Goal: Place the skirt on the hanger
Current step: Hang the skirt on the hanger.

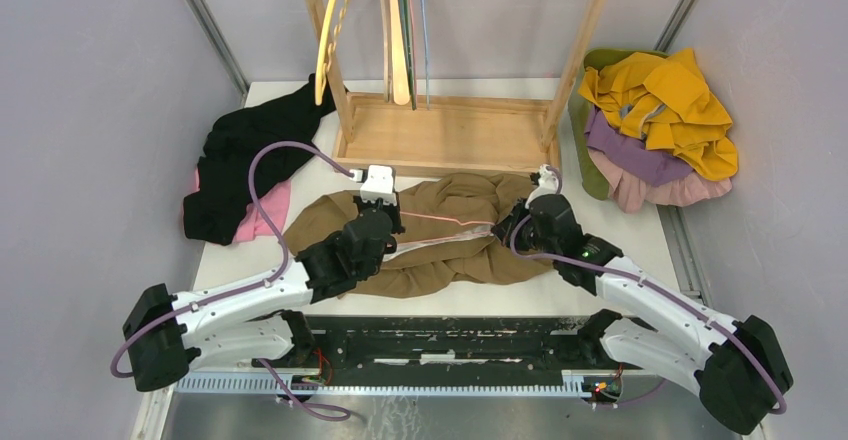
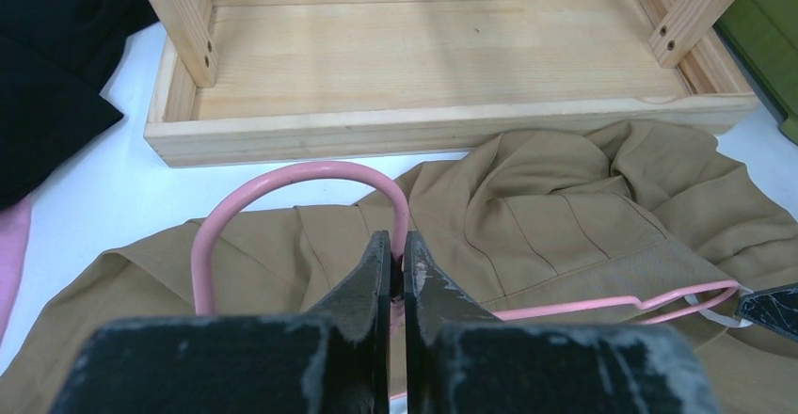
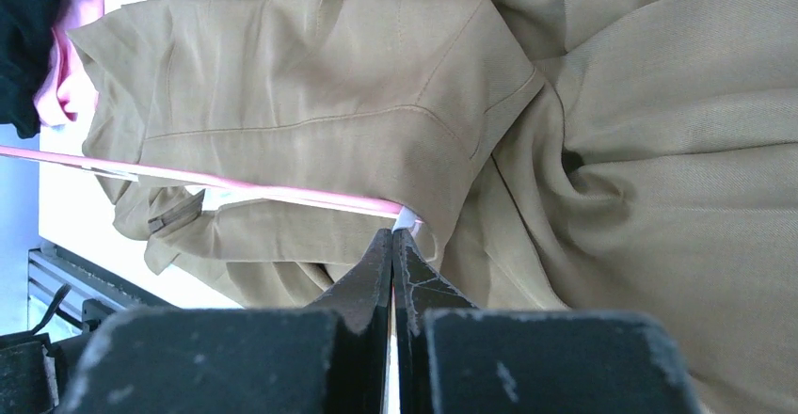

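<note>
left arm [image 1: 240, 295]: stretched out low, reaching forward and in toward the middle
left gripper [image 2: 397, 245]: fingers pretty much closed, clamped on the hanger [image 2: 306, 167] wire
right arm [image 1: 660, 305]: same deal mirrored, low and angled inward
right gripper [image 3: 392, 235]: pinched all the way, tips on a white loop [image 3: 405, 217]
both grippers: left pointing forward, right pointing inward, apart

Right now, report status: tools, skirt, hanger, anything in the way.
Left tool shut on pink hanger at the hook's base. Right tool shut on white loop at hanger's far end. Skirt bunched beneath hanger, not hung. Wooden rack base close behind.
</note>
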`<control>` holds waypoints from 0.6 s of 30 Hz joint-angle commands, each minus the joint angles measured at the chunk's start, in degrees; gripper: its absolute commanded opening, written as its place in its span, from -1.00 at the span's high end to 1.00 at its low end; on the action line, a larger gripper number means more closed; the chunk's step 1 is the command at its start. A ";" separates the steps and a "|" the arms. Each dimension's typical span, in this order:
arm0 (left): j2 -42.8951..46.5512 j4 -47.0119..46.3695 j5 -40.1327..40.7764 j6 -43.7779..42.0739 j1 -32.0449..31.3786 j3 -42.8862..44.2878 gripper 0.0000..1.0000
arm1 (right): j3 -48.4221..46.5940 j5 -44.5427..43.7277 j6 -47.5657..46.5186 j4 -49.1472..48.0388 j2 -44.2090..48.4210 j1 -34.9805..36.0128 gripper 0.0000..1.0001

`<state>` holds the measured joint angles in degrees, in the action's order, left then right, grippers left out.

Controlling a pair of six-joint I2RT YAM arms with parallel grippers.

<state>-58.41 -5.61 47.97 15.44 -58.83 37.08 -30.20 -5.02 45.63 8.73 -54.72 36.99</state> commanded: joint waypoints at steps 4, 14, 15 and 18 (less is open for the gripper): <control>0.69 -8.00 1.96 -3.74 0.42 -1.64 0.93 | -3.95 0.24 0.10 -0.78 -0.04 -0.26 0.98; 3.05 -13.27 -0.42 -5.60 0.42 -5.31 0.94 | -8.12 1.08 -0.71 -0.93 -4.02 -0.74 0.98; 3.16 -13.89 -0.55 -5.86 0.46 -5.43 0.93 | -8.45 1.35 -0.70 -1.04 -4.48 -0.75 0.98; 3.37 -15.21 -0.18 -6.83 0.42 -5.57 0.94 | -9.22 2.04 -0.75 -0.97 -5.23 -0.87 0.98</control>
<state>-56.42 -14.39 47.35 12.38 -58.83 31.57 -36.03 -4.23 45.56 9.98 -59.22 36.38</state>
